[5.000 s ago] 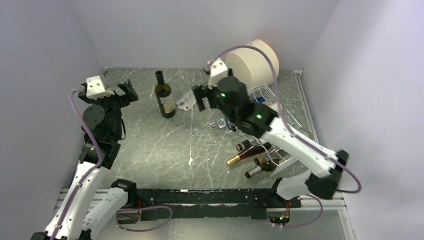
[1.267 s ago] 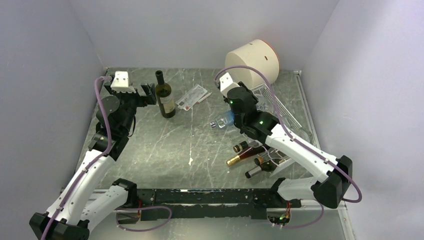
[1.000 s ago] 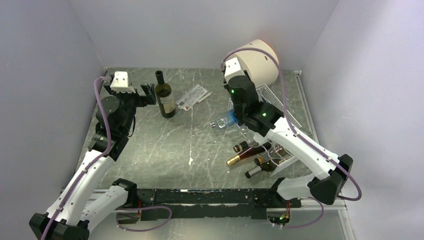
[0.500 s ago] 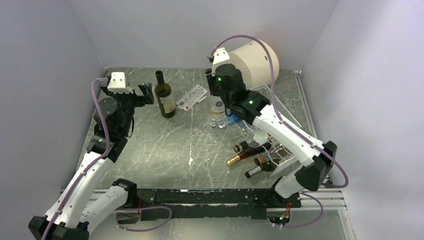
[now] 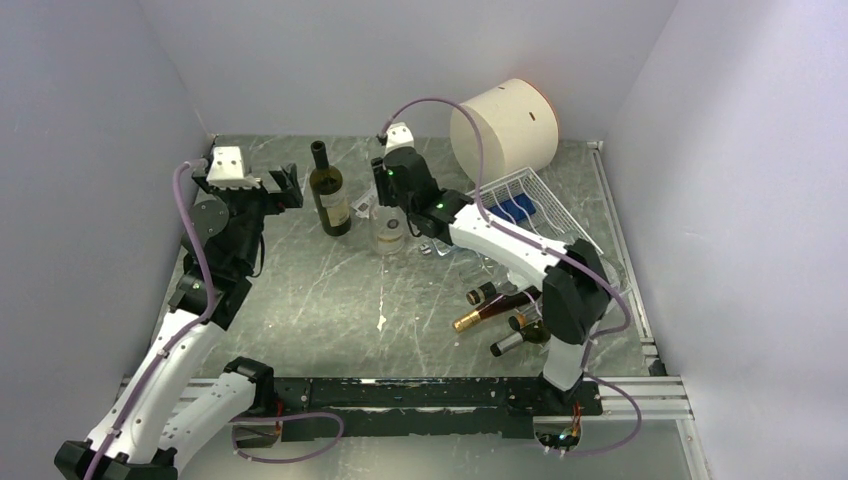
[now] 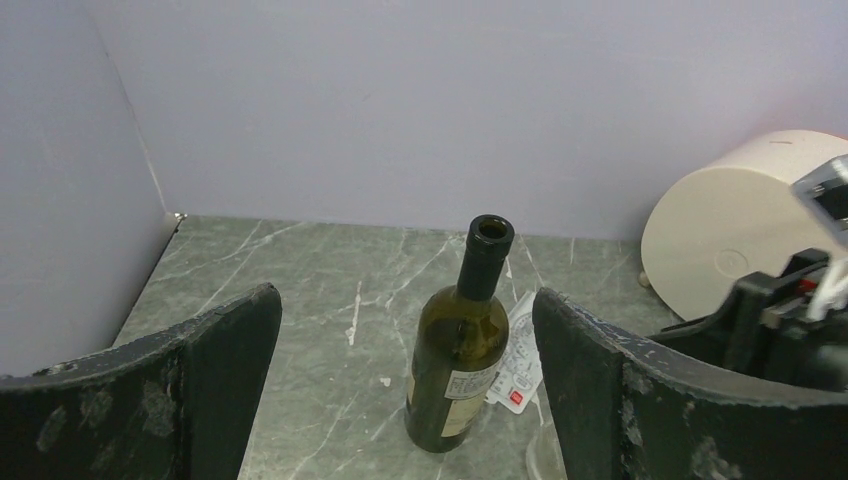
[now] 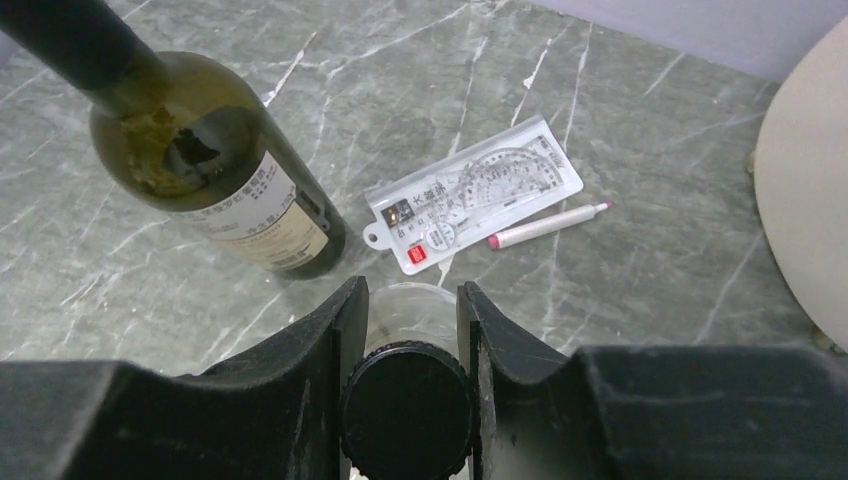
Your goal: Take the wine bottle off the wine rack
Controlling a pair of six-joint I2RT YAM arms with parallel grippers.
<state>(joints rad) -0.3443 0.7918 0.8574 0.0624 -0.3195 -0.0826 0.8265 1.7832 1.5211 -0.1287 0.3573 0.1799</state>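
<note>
A clear wine bottle with a black screw cap hangs upright in mid-table; my right gripper is shut on its neck, the cap sitting just behind the fingers. It is off the white wire wine rack, which lies to the right of it. A dark green, uncorked bottle stands just left of the clear one. My left gripper is open, facing the green bottle from a short way off and not touching it.
Dark bottles lie in the rack's near tier. A big cream cylinder stands at the back right. A packaged ruler set and a pen lie on the table behind the clear bottle. Walls close in left, right and back.
My right arm has swung left from the rack, carrying the clear bottle from lying by the rack to upright beside the green bottle. The left gripper has moved slightly right.
</note>
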